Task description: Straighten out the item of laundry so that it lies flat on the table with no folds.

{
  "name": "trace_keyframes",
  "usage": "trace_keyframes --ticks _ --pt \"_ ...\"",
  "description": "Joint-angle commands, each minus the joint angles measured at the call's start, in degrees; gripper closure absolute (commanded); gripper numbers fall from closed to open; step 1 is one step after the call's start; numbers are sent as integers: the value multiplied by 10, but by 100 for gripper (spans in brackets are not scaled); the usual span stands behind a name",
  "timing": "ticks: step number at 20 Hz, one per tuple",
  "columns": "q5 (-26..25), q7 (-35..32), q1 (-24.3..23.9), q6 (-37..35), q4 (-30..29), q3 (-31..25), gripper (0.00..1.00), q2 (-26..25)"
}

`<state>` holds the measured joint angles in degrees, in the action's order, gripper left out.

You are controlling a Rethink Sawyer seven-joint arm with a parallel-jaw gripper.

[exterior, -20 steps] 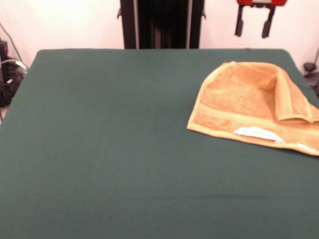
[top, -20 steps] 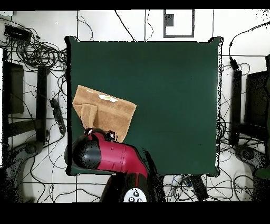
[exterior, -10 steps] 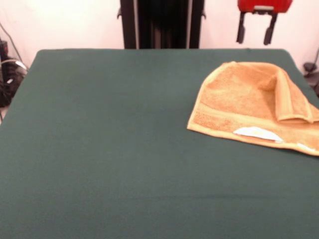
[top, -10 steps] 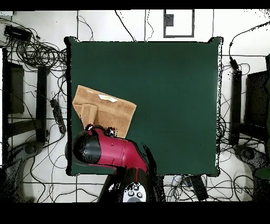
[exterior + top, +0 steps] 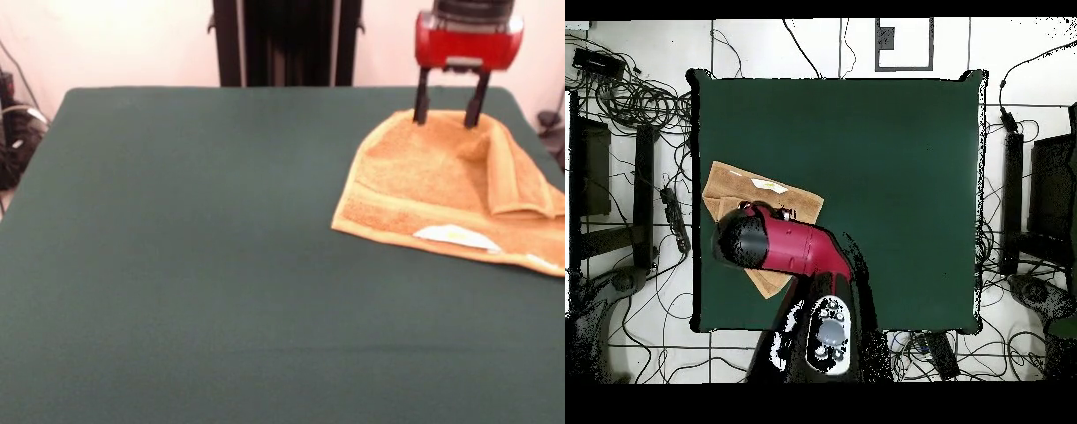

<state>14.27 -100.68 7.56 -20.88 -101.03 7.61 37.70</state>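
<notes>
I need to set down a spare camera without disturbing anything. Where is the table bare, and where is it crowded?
In the front view the table is bare cloth everywhere left of the towel and along the near edge below it. The crowded part is the far right corner, where the open gripper hangs over the towel's middle.

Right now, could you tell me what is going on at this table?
The robot's claw hangs open over the middle of the orange towel, its tips well above the cloth. The towel lies at one side of the green table, one part folded over, its white label showing. Nothing is gripped yet.
</notes>
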Motion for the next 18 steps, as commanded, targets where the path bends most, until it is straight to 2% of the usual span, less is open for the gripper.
trace_keyframes --ticks 1,4,6,12,15,18 --pt "1 -81 -12 -69 121 -15 0 -112" --pt "1 -86 -12 -70 147 -7 0 -130" --pt "-1 -80 -19 -64 144 -14 0 -133" --pt "-22 -44 -45 -39 166 -29 0 -177" --pt "-32 -34 -53 -25 171 -32 0 -192" --pt "-43 -38 -55 -12 150 -30 0 -190"
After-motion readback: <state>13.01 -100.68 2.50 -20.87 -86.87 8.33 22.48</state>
